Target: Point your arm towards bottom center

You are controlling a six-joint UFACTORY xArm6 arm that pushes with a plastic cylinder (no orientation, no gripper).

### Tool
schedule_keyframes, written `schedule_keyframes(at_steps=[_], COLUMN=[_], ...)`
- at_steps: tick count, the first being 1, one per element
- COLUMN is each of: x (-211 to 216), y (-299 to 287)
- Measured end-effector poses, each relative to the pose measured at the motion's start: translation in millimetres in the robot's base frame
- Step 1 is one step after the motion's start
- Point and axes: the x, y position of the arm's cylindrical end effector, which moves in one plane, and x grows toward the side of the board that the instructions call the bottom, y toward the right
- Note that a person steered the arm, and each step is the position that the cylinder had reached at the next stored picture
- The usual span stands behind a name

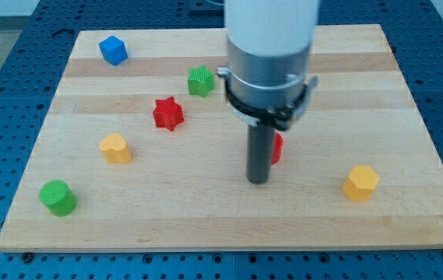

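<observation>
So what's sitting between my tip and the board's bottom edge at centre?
Nothing: in the camera view, only bare wood lies between my tip and the board's bottom edge. A red block sits just behind the rod.

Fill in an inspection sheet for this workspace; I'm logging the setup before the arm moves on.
Surface: wooden board, flat, on a blue perforated base.
Job's things: my tip sits near board centre, right beside a partly hidden red block.
Clutter: blue cube, green star, red star, yellow block, green cylinder, yellow hexagonal block.
Grippers: nothing seen; rod only.
Cables: nothing seen.
Surroundings: grey floor shows past the perforated base, and a red thing at the upper right edge.
</observation>
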Motion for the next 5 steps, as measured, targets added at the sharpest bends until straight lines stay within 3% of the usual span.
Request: schedule_keyframes(at_steps=[2,5], x=[0.8,36.2], y=[1.4,1.4])
